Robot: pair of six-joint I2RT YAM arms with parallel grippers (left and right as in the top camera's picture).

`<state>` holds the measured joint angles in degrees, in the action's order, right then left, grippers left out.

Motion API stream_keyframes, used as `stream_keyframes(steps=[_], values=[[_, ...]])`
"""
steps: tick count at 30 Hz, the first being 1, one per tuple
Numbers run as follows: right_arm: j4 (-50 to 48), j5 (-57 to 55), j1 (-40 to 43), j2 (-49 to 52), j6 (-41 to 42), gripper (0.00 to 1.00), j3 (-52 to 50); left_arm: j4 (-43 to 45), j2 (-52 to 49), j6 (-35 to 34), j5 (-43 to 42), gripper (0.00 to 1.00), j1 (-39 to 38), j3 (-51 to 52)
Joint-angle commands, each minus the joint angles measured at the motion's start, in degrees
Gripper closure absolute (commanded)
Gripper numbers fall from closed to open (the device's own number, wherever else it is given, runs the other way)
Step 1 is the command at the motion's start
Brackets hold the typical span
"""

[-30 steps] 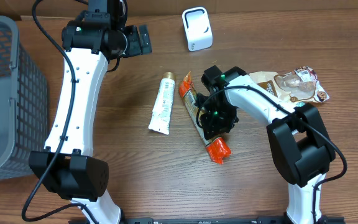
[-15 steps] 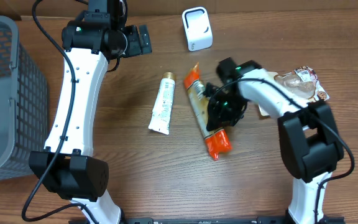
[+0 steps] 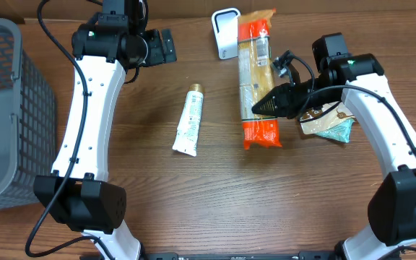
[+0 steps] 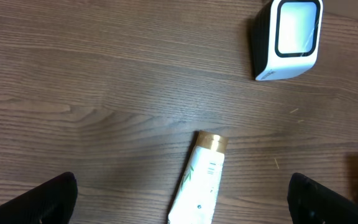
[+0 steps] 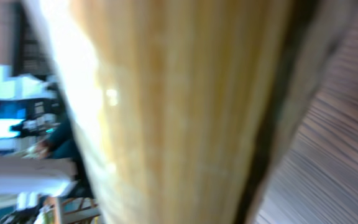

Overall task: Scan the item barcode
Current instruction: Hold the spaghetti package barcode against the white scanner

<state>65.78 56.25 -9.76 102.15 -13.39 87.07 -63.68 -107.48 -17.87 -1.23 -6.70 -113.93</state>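
wooden table [image 3: 193, 209] | pasta packet [image 3: 256, 72] now raised beside scanner [image 3: 224, 35] | right claw [image 3: 264, 107] grips it | left claw [image 3: 166, 45] wide apart

Under me lies a dark brown wood-grain table [image 3: 193, 217], softly and evenly lit; a grey mesh basket [image 3: 38, 108] stands at the overhead view's left edge.

Right end effector [image 3: 260, 107] lifted spaghetti packet [image 3: 256, 58], now beside scanner [image 3: 223, 37]

Right pincer [image 3: 263, 108]: pasta packet [image 3: 256, 68] in grip, above table [image 3: 193, 209]. Scanner [image 3: 224, 32] beyond, partly behind packet. Tube [image 3: 190, 121] left. Pouches [image 3: 336, 128] right. Basket [image 3: 6, 108] far left.
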Motion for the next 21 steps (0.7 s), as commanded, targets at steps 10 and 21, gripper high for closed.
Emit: stream_keyframes(steps=[10, 21], values=[[-1.29, 13.77, -1.27, -2.38, -4.48, 0.96, 2.58, 0.0, -0.02, 0.07, 0.17, 0.0, -0.07, -0.55], [1.2, -14.53, -4.07, -2.12, 9.84, 0.97, 18.08, 0.0, -0.02, 0.07, 0.17, 0.0, -0.07, -0.55]])
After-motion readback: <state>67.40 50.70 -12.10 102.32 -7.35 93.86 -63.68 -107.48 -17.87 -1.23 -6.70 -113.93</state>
